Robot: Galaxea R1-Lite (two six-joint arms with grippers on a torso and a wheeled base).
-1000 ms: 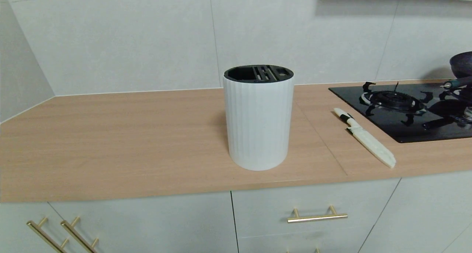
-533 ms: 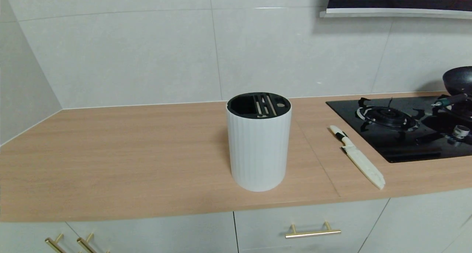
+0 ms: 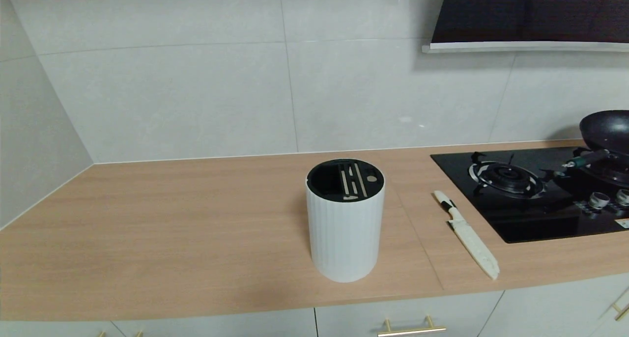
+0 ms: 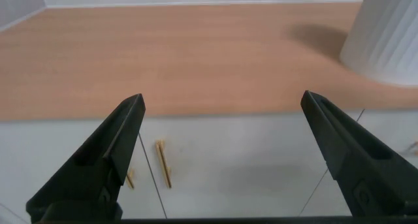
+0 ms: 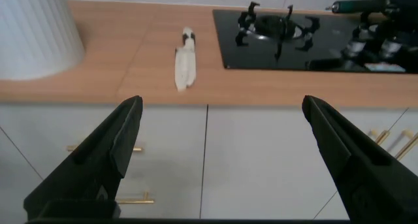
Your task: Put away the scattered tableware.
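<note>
The kitchen knife [image 3: 467, 241] lies flat just right of the slotted knife holder [image 3: 345, 224], between it and the gas hob [image 3: 530, 199], not yet stowed. The left gripper [image 4: 222, 101] and right gripper [image 5: 222, 103] hang in front of the holder, jaws wide apart, likely readied for grasping

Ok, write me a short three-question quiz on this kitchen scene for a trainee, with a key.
1. True or false: the knife lies on the counter between the knife block and the gas hob.
2. Pick one. The left hand is: A) open and holding nothing; B) shut on the knife; C) shut on the knife block.
3. Short answer: which end of the knife is nearer the tiled wall?

Key: 1 true; 2 A; 3 the handle.
</note>
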